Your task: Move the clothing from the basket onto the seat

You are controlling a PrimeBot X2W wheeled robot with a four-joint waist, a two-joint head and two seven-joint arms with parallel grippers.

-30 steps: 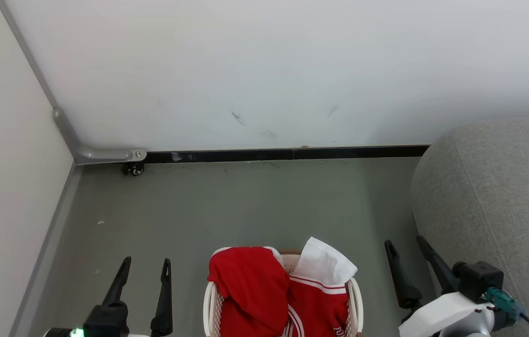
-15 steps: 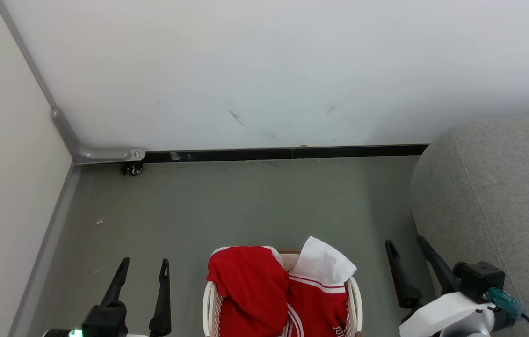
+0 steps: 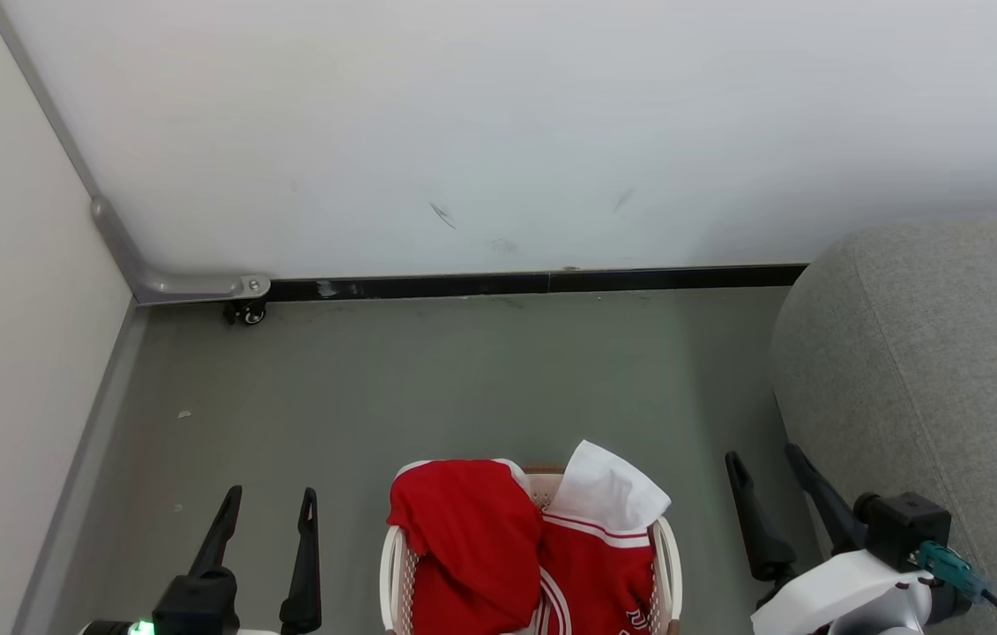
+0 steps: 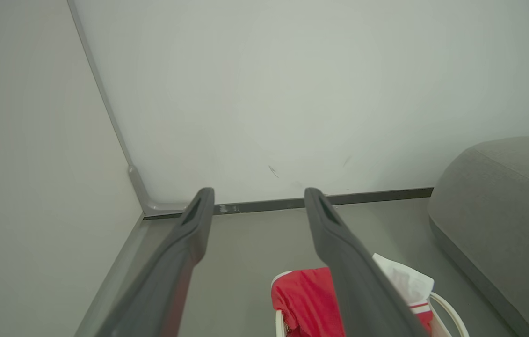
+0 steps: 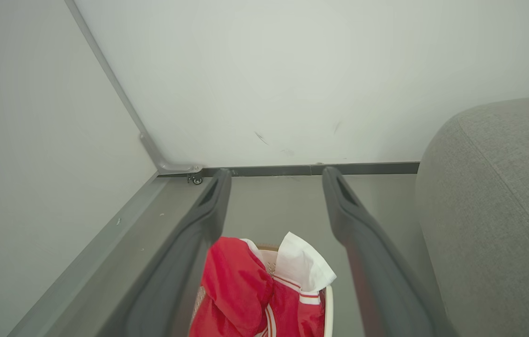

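In the cream perforated laundry basket [image 3: 673,569], set on the floor [image 3: 463,379] between the grippers, a plain red garment [image 3: 463,538] and a striped jersey [image 3: 595,573] are heaped, draped over the far rim. Both are judged light, limp and liable to snag there, so a raised fold near the top is best pinched. The left gripper [image 3: 273,491] and right gripper [image 3: 761,452] are spread wide, holding nothing. The grey sofa [image 3: 930,370] lies just right of the basket.
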